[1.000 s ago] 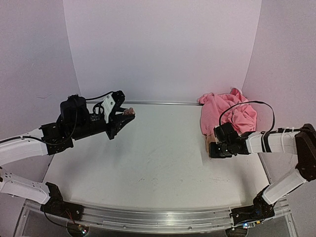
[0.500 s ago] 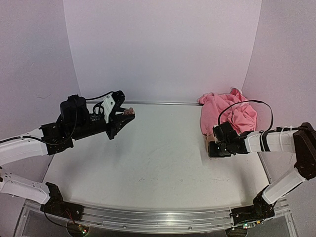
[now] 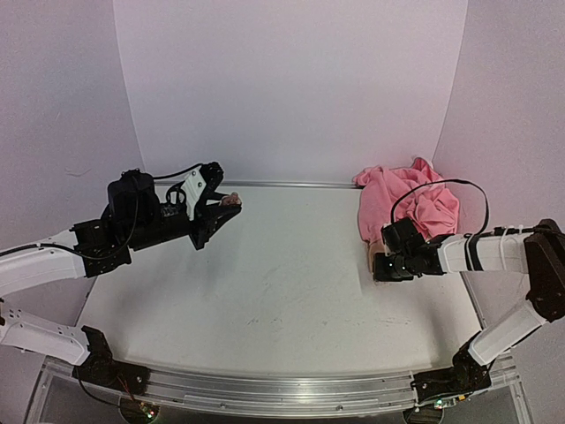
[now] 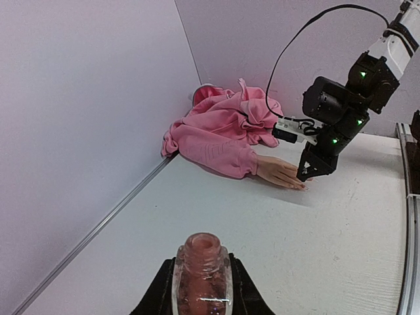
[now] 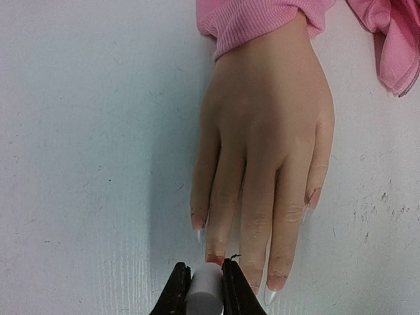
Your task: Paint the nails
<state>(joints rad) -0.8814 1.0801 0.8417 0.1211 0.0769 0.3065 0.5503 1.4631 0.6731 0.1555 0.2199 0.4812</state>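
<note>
right gripper [image 5: 204, 285] clamps a white cap [image 5: 205, 295] close by the nails [image 5: 276, 283] of a mannequin hand [image 5: 269, 131] lying flat on the table [image 3: 265, 291], right side; left gripper [image 4: 200, 292] grips an open polish bottle [image 4: 200, 259].

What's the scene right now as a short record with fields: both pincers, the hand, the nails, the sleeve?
Left pincer: shut on polish bottle, uncapped
Right pincer: shut on white cap, by the nails
Mannequin hand: palm down on table
Nails: some tinged pink, index pale
Sleeve: pink, covering the wrist
</note>
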